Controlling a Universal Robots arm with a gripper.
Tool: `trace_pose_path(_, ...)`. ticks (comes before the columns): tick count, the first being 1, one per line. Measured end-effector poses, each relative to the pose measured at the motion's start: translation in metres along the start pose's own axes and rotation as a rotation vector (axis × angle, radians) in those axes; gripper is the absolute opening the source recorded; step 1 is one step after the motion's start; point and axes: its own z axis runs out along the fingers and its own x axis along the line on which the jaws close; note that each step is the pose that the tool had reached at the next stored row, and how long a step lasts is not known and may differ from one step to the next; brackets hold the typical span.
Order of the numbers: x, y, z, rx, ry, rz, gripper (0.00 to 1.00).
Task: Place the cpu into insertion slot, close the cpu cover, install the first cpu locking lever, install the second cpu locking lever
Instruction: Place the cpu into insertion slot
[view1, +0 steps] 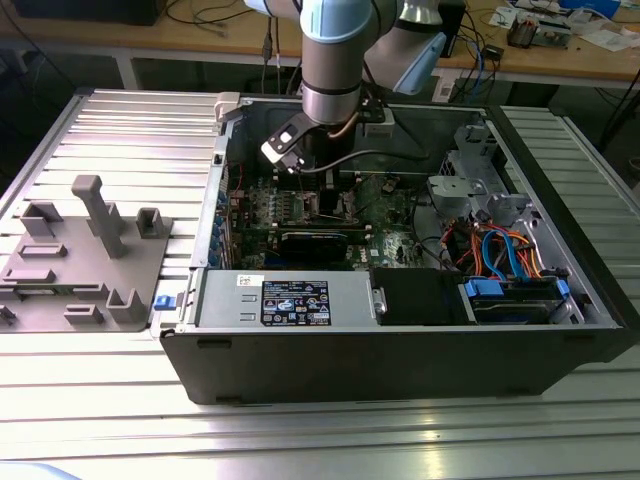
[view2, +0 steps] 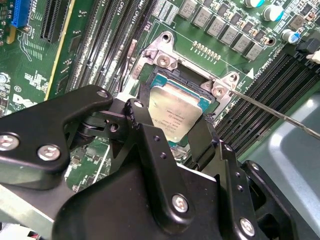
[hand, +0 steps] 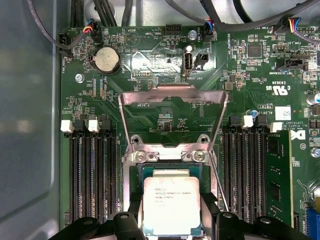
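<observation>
The gripper (view2: 171, 120) is covering one edge of the cpu (view2: 176, 109), which is hiding the centre of the insertion slot (view2: 175, 78).

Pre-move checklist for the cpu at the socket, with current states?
1. cpu clamped by two opposite edges in gripper: ok.
2. cpu cover swung up, off the insertion slot: ok.
3. cpu edges square to insertion slot in the first wrist view: ok.
4. cpu seated flat in insertion slot: cannot tell.
5. locking lever unlatched, clear of cpu cover: ok.
</observation>
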Motion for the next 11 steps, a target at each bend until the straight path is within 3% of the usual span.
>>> trace_pose_path(11,0.0000,0.0000,0.0010,0.0000,-0.0002,0.000,0.54)
